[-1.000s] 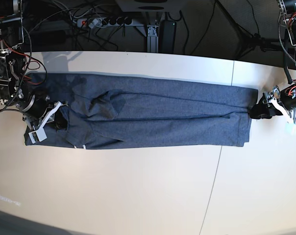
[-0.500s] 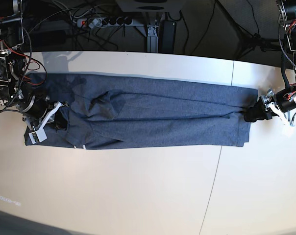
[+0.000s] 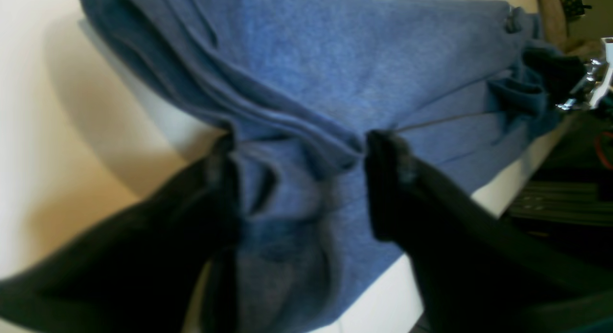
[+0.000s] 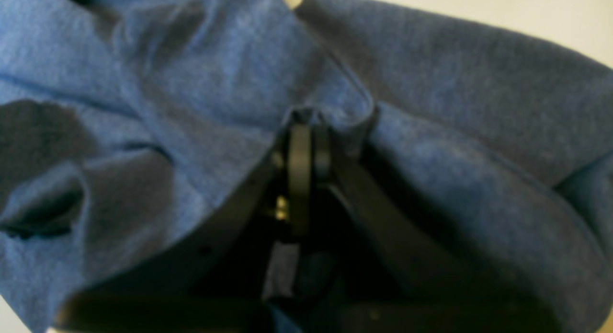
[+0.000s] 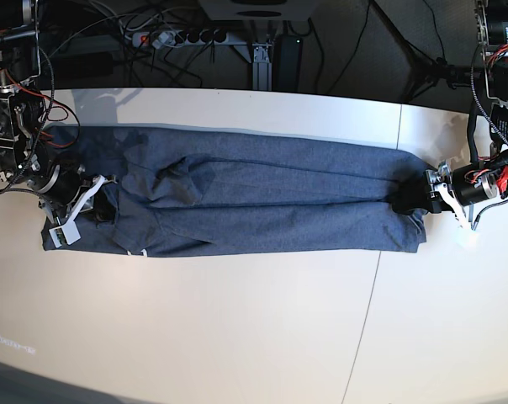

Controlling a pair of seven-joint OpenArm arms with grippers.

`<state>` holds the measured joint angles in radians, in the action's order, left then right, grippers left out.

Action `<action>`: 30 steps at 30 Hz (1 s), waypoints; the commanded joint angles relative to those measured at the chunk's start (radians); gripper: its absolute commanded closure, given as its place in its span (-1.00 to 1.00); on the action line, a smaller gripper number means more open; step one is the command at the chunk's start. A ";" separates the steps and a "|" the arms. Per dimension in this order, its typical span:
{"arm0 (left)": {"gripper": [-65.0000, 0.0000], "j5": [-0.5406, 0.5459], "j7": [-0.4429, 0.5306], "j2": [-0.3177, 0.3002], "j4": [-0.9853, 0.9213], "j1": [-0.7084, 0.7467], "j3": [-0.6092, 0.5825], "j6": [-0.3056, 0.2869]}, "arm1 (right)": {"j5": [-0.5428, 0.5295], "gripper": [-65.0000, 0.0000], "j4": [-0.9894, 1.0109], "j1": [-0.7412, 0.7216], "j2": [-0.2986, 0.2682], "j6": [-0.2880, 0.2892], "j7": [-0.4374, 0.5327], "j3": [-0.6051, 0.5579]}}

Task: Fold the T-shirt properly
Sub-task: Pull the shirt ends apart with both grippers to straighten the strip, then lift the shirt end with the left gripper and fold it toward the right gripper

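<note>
While only the right claw bites, T-shirt [image 5: 262,202] lies flat.

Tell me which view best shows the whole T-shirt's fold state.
Base view: the T-shirt lies end to end as a long folded band on the table. Left wrist shows only one end between that gripper's fingers; right wrist shows blurred bunched cloth.
</note>
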<state>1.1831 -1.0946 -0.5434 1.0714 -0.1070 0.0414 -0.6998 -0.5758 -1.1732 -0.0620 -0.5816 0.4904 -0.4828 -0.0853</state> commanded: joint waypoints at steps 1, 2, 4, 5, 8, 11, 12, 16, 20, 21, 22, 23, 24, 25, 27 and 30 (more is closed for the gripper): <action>0.46 -0.001 -0.016 -0.014 0.004 -0.009 0.000 0.002 | 0.063 1.00 0.012 0.007 -0.014 0.074 -0.098 -0.002; 0.75 -0.010 -0.009 -0.014 0.004 -0.009 0.000 0.002 | 0.063 1.00 0.012 0.007 -0.014 0.075 -0.098 -0.002; 1.00 -0.057 0.023 -0.014 0.004 -0.009 0.000 0.002 | 0.063 1.00 0.012 0.007 -0.014 0.074 -0.098 -0.002; 1.00 -0.092 0.047 -0.014 0.004 -0.009 0.000 0.002 | 0.063 1.00 0.012 0.007 -0.014 0.074 -0.098 -0.002; 1.00 -0.196 0.106 -0.023 0.005 -0.010 0.000 0.002 | 0.063 1.00 0.012 0.007 -0.014 0.074 -0.098 -0.002; 1.00 -0.231 0.111 -0.049 0.005 -0.010 0.016 0.002 | 0.054 1.00 0.012 0.007 -0.014 0.074 -0.097 -0.002; 1.00 -0.230 0.111 -0.059 0.005 -0.010 0.026 0.002 | 0.040 1.00 0.012 0.007 -0.014 0.074 -0.097 -0.002; 1.00 -0.230 0.111 -0.080 0.005 -0.009 0.042 0.002 | -0.035 1.00 0.002 0.006 -0.014 0.074 -0.093 -0.002; 1.00 -0.229 0.110 -0.080 0.005 -0.009 0.042 0.002 | -0.064 1.00 -0.059 0.006 -0.014 0.074 -0.094 0.005; 1.00 -0.225 0.110 -0.080 0.005 -0.010 0.042 0.002 | -0.066 1.00 -0.082 0.007 -0.014 0.074 -0.094 0.008; 1.00 -0.223 0.110 -0.080 0.005 -0.009 0.042 0.002 | -0.068 1.00 -0.108 0.006 -0.014 0.074 -0.095 0.011; 1.00 -0.223 0.109 -0.080 0.005 -0.009 0.042 0.002 | -0.068 1.00 -0.133 0.006 -0.014 0.074 -0.098 0.016; 1.00 -0.223 0.106 -0.080 0.005 -0.009 0.042 0.002 | -0.068 1.00 -0.158 0.006 -0.014 0.074 -0.101 0.022; 1.00 -0.224 0.103 -0.081 0.005 -0.010 0.042 0.002 | -0.068 1.00 -0.183 0.006 -0.014 0.074 -0.103 0.028; 1.00 -0.223 0.103 -0.084 0.005 -0.009 0.042 0.002 | -0.068 1.00 -0.232 0.006 -0.014 0.074 -0.107 0.040; 1.00 -0.224 0.097 -0.092 0.005 -0.009 0.043 0.002 | -0.068 0.69 -0.305 0.006 -0.014 0.074 -0.125 0.055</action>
<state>0.9798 -0.9874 -0.6075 1.0702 -0.1051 0.0761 -0.7029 -0.6277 -1.4631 -0.0387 -0.5793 0.4942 -0.6254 -0.0418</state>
